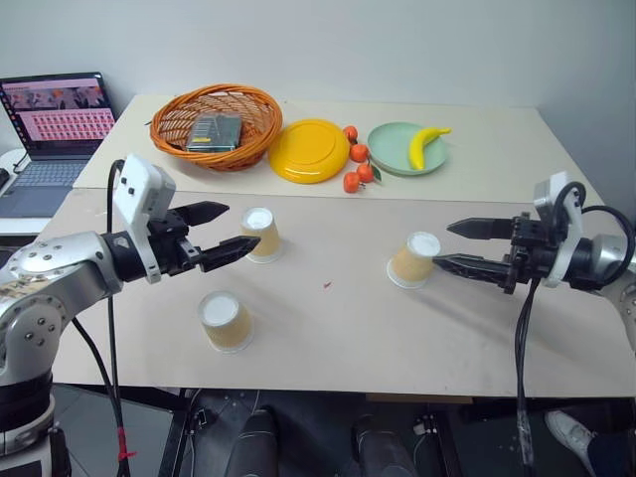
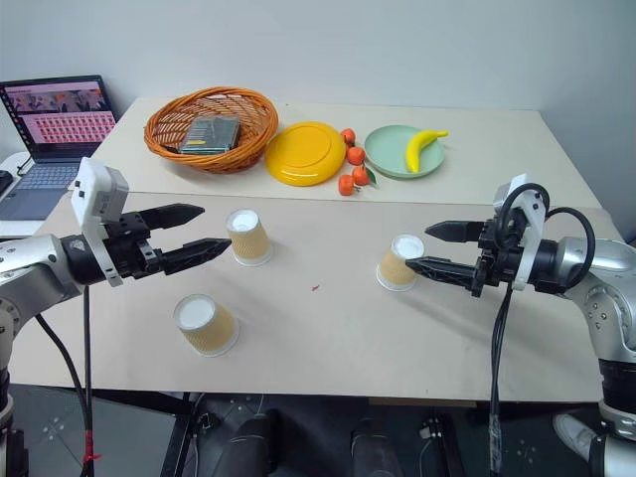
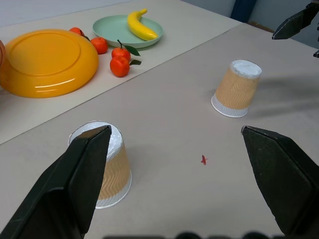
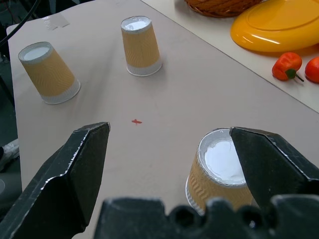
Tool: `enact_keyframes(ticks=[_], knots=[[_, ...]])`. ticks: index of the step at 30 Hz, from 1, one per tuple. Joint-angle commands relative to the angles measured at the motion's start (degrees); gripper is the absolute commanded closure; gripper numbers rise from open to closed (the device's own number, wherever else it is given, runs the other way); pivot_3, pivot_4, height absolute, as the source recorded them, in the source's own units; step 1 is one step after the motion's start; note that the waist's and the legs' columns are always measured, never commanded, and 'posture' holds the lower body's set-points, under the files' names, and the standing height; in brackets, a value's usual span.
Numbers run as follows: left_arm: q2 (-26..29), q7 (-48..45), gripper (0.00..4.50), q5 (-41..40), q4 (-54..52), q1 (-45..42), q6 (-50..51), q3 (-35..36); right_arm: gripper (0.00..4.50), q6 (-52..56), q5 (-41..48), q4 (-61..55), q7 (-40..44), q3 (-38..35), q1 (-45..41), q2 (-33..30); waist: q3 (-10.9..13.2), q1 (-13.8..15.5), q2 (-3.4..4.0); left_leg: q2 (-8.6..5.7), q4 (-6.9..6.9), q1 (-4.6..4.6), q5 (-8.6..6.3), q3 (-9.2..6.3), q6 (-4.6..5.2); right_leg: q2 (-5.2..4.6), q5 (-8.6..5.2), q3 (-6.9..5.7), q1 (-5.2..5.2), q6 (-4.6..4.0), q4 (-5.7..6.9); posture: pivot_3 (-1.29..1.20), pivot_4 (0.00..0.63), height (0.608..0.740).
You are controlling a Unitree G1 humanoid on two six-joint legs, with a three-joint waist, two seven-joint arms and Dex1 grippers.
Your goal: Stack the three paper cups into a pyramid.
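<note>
Three tan paper cups stand upside down on the table, white ends up: one at centre left (image 1: 261, 235), one nearer the front edge (image 1: 226, 321), one at centre right (image 1: 414, 260). My left gripper (image 1: 241, 227) is open and empty, hovering level just left of the centre-left cup (image 3: 117, 164). That cup sits ahead of one finger, not between the two. My right gripper (image 1: 443, 244) is open and empty, its fingers pointing at the right cup (image 4: 219, 169) from the right. The cup stands just below the fingertips.
At the back of the table are a wicker basket (image 1: 217, 124) holding a dark box, a yellow plate (image 1: 309, 150), small oranges (image 1: 357, 166) and a green plate (image 1: 397, 149) with a banana (image 1: 425, 144). A laptop (image 1: 55, 129) sits at far left. A small red mark (image 1: 326, 285) lies between the cups.
</note>
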Motion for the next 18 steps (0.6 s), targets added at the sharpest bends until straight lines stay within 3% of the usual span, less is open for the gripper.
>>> enact_keyframes(ticks=[1,5,13,16,18], knots=[[0.32,1.8,0.02,-0.19,-1.48,-1.9,-2.32,3.88,0.0,-2.08,-0.71,1.18,1.28,0.19,-3.33,-0.23,0.0,-0.01,0.0,0.0,0.0,0.0,0.0,0.0,0.0,0.0,0.0,0.0,0.0,0.0,0.0,0.0,0.15,0.732],[-1.01,7.79,0.02,-11.77,-1.98,-4.29,1.64,11.39,0.0,-3.92,-3.45,5.91,4.36,4.79,-9.16,0.41,0.01,-0.5,0.0,0.02,0.08,0.0,0.0,0.0,0.0,0.01,0.02,0.0,-0.01,0.03,0.01,0.0,0.15,0.732],[0.64,8.02,0.02,-8.65,-13.48,11.1,-2.19,15.64,0.0,-5.28,-5.16,8.71,9.73,9.01,-14.4,1.57,0.01,-0.23,0.0,0.0,0.01,-0.02,-0.01,0.02,0.0,-0.01,0.02,0.04,-0.03,0.02,-0.01,0.0,0.15,0.732],[-1.13,8.48,0.02,-6.62,-15.73,15.39,-5.36,16.37,0.0,-5.23,-5.11,9.01,12.24,9.31,-15.02,0.9,0.01,-0.02,0.0,0.01,0.02,-0.01,-0.01,0.03,0.0,-0.01,0.03,0.02,-0.01,0.01,-0.02,0.0,0.15,0.732],[-5.24,8.41,0.02,-1.27,-18.87,22.27,-10.51,16.35,0.0,-5.44,-5.38,9.16,15.53,9.76,-14.96,-0.53,0.0,0.05,0.02,0.0,0.03,0.0,-0.01,0.02,-0.01,-0.01,0.03,0.0,0.01,0.0,-0.03,0.0,0.15,0.732]])
